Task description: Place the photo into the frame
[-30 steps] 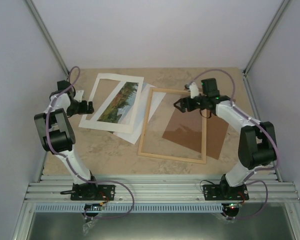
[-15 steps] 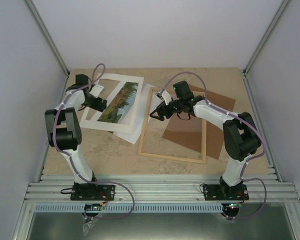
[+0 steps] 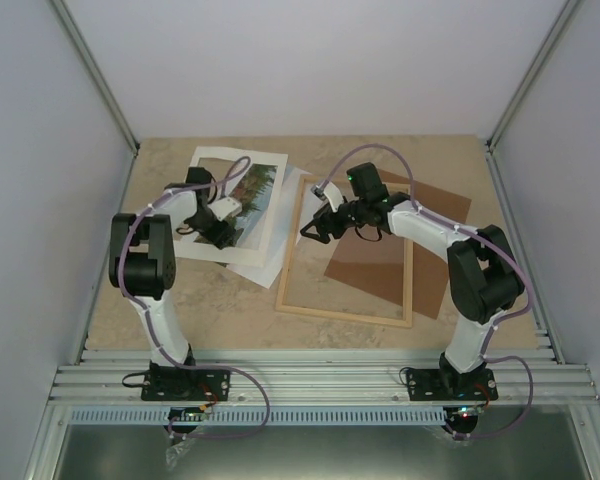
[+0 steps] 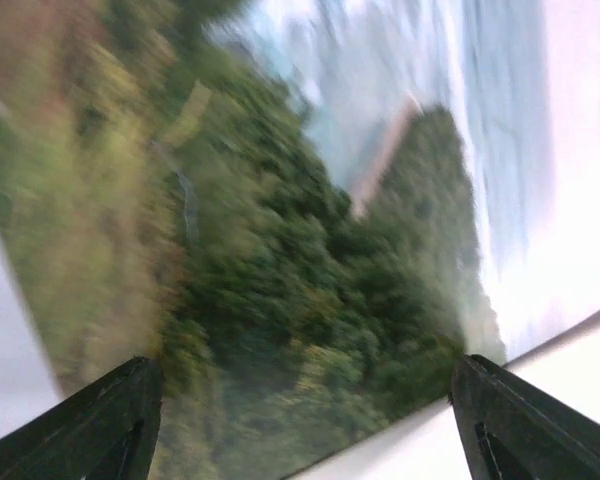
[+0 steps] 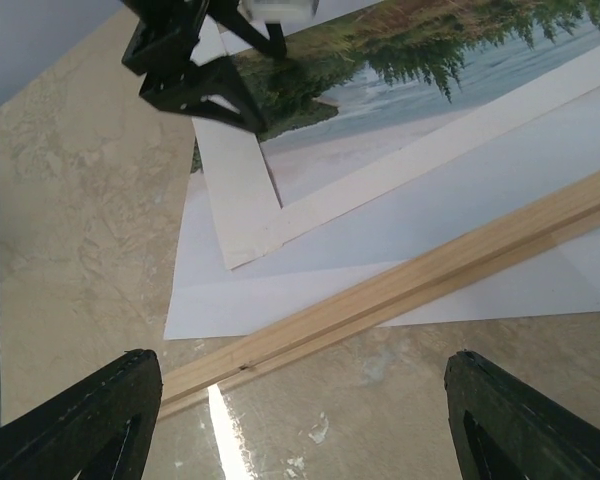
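1. Beige marbled tabletop [image 3: 130, 300] floors a white-walled booth, and both arms are bolted at its near edge.
2. Nearest me lies the frame [image 3: 345, 315], made of thin light wooden slats, flat on the tabletop right of centre. Its right part lies over a brown backing panel [image 3: 448, 208] that sticks out past the right slat.
3. Just left of the frame's left slat, a plain white sheet [image 3: 252, 268] pokes out from under a white mat [image 3: 270, 228].
4. My right pincer [image 3: 308, 232] hangs over the frame's left slat, released. In its wrist view the fingers [image 5: 100, 420] stand wide apart with the slat running across above them, and nothing is held.
5. My left pincer [image 3: 220, 225] sits low over the near end of the photo [image 3: 252, 190], also released. Its fingers [image 4: 110, 420] are spread, with the blurred green trees filling the gap. I cannot tell whether the tips touch the paper.
6. Farther back, the photo is outside the frame, lying left of it with the white mat and tilted against the tabletop's edges. I cannot tell whether it lies over or under the mat's border.
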Controlling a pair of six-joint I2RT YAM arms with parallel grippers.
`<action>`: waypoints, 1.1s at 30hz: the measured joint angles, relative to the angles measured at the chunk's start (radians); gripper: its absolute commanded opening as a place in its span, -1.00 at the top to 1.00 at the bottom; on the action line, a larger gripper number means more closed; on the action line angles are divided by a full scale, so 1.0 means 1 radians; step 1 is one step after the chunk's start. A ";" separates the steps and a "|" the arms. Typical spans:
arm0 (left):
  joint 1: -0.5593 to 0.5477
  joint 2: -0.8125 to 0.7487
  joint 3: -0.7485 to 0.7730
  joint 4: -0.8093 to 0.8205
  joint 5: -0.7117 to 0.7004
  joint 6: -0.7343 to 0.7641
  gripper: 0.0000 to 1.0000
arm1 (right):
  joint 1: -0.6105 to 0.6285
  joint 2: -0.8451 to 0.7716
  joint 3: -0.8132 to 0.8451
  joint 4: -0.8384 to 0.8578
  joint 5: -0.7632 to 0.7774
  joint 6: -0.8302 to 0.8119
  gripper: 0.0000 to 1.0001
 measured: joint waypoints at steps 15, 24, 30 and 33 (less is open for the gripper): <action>-0.011 -0.188 -0.263 -0.040 -0.042 0.091 -0.66 | 0.000 -0.004 -0.009 0.001 -0.001 -0.006 -0.55; -0.011 -0.415 -0.431 -0.176 0.092 0.285 -0.76 | 0.007 -0.013 -0.082 0.048 -0.046 -0.016 -0.52; -0.019 -0.518 -0.477 -0.151 0.192 0.469 -0.78 | 0.035 -0.019 -0.137 0.080 -0.055 -0.033 -0.50; -0.032 -0.494 -0.477 -0.125 0.214 0.554 -0.76 | 0.039 -0.027 -0.151 0.090 -0.056 -0.037 -0.50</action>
